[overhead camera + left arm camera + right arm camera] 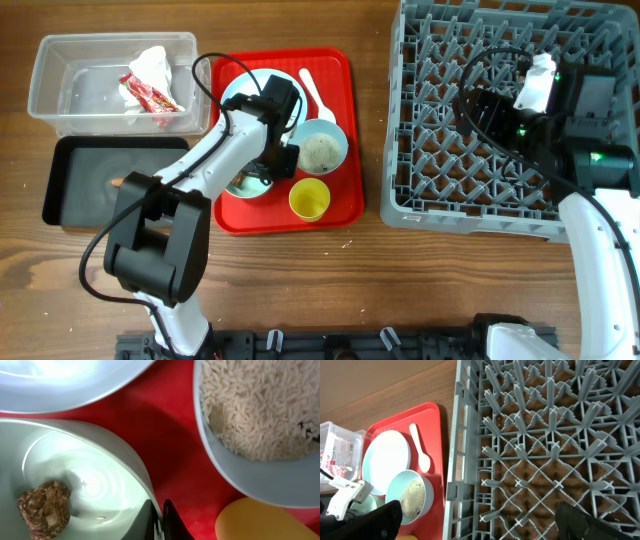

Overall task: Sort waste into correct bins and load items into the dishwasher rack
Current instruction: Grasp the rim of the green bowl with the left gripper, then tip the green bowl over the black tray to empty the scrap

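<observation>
Pinching the rim of the scrap bowl point(90, 475): the left gripper point(160, 521) is closed tight across the wall, one finger inside and one outside. The bowl sits on the red tray point(170, 435), at the corner nearest the robot's left. The brown food scrap point(45, 507) lies loose in its bottom. Close by on the same tray are the rice bowl point(260, 482) full of rice grains point(255, 405), the yellow cup point(260, 522) and the plate point(60, 380). The spoon point(314, 90) lies beside the plate.

Right gripper point(477, 510): fingers spread wide with nothing between them, hanging over the dishwasher rack point(420, 120). No dishes are visible in the rack.

Bins: the clear tub point(60, 50) holds the wrapper point(150, 90). The black tray point(90, 205) sits just on the robot's side of the tub on the surface point(400, 290). A small brown item lies in the black tray, too small to identify.

Step in hand (judgement): emptying the scrap bowl before racking it.

Next move calls for:
- lifting the bowl by the rim;
- carrying it left over a bin, probably the black tray;
- tipping until the scrap slides out.

The rim pinch is narrow, so the bowl may swing in the grip. Lift slowly and clear the plate's edge.
</observation>
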Available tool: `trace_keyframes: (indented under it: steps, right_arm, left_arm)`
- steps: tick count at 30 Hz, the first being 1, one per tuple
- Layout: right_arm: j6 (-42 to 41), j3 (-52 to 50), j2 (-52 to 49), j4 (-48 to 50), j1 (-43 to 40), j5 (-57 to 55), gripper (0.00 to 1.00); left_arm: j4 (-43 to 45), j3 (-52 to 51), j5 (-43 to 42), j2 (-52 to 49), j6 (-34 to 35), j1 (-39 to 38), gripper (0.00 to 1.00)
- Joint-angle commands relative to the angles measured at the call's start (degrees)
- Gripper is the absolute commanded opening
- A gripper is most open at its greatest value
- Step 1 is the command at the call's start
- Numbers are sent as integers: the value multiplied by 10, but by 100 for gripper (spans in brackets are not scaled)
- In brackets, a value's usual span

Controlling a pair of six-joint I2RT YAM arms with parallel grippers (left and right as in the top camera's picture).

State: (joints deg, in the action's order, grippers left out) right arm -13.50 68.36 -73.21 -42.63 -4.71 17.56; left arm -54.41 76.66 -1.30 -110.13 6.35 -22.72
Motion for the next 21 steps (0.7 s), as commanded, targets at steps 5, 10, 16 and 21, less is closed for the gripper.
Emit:
trace_keyframes:
  steps: [5, 10, 16, 21]
  right_arm:
    - [-6, 5, -5, 2, 0, -1, 100]
    - [-6, 5, -5, -1, 0, -1, 100]
    - [-6, 5, -5, -3, 0, -1, 100]
    - [-6, 5, -5, -7, 0, -1, 100]
  left_arm:
    - [-92, 131, -73, 31, 49, 27, 4]
    - [-138, 155, -101, 62, 42, 129, 4]
    - [-148, 132, -373, 61, -141, 331, 4]
    - [-140, 50, -646, 60, -344, 486, 4]
